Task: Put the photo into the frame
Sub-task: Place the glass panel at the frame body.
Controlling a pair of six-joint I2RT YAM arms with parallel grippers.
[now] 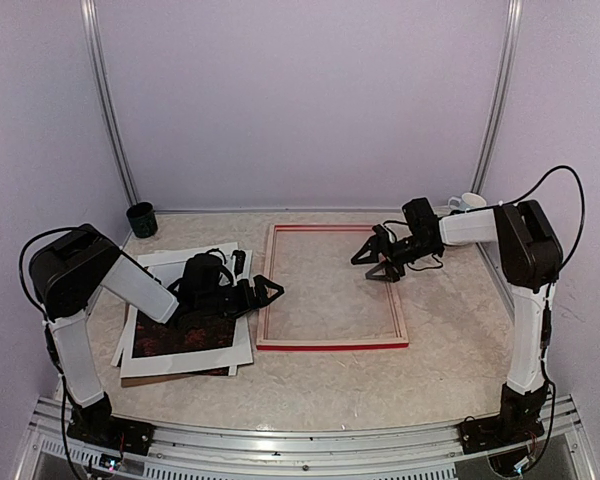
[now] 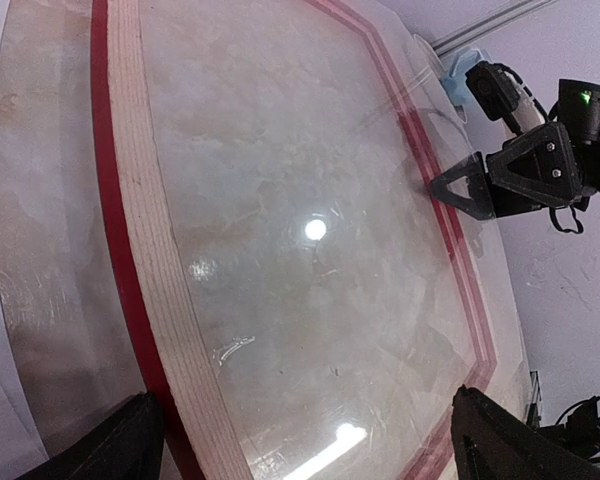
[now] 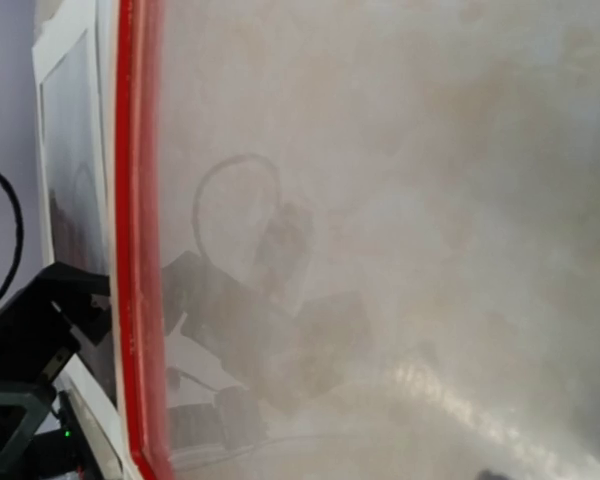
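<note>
Left arm base (image 1: 98, 425): sitting at the near edge of the bench (image 1: 450, 345), with its arm extending over the paper stack.
Photo (image 1: 175, 338): lying face up in the stack at the near left. The dark landscape is showing, white card (image 1: 242, 350) is bordering it, and it is lying just beside the frame.
Risk at photo: the thin print is lying flat among other sheets, so I judge the fingers could be lifting card along with it, or creasing it.
Left gripper (image 1: 265, 295): fingers (image 2: 110, 445) standing wide apart, pinching nothing. It is hovering over the frame's left rail.
Frame (image 1: 330, 343): lying back up at bench centre, pale wood facing up, glazing reflecting lamps.
Risk at frame: a print dropped askew would likely be riding on the inner ledge, not seating.
Right gripper (image 1: 372, 266): fingers spread, holding nothing. It is hanging over the frame's right half, well apart from the photo.
Far edge: dark cup (image 1: 141, 218) standing at back left.
</note>
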